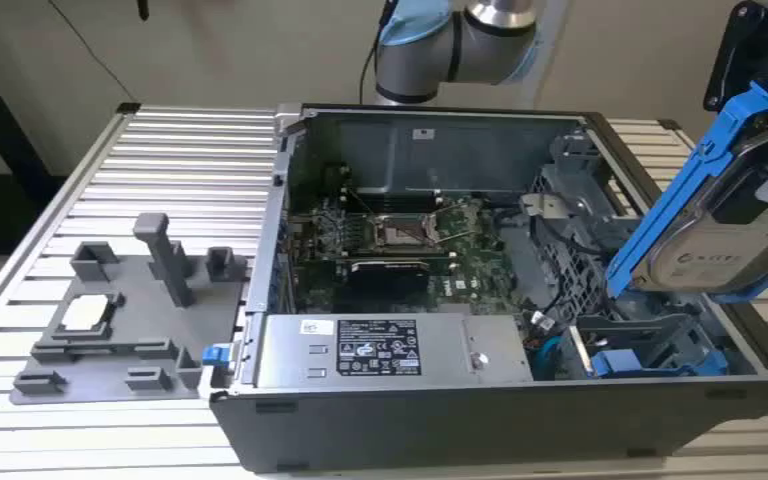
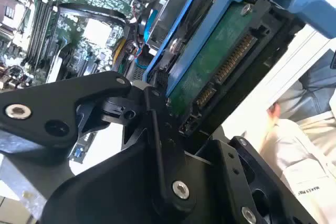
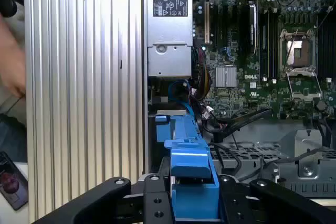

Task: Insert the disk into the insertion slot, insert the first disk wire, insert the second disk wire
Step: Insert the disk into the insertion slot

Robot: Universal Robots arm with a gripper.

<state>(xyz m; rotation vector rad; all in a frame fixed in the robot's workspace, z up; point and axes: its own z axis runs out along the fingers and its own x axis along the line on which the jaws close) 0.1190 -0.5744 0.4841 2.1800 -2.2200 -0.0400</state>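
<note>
Closest to the lens in both wrist views, your gripper (image 3: 191, 195) is clamping down on the disk (image 1: 738, 235), its black fingers (image 3: 152, 199) pressing the sides of the blue carrier frame (image 3: 188, 163); in the exterior view the disk is hanging tilted in the air at about three o'clock, above the edge of the open computer case (image 1: 357, 425) and clear of it; the drive bay (image 1: 644, 340), with a blue-fronted drive (image 1: 624, 362) sitting in it, is lying at about four o'clock, below the disk and apart from it; the motherboard (image 1: 398, 240) is showing near the centre, and the grey fixture tray (image 1: 104, 320) is resting at eight o'clock on the slatted table (image 1: 184, 160). You are likely handling a dense, stiff metal block inside a thinner plastic frame that may be flexing under load; I am judging the frame's long rails the safe hold, since the green circuit board (image 2: 205, 66) and its connector (image 2: 233, 59) are lying bare and looking fragile.
</note>
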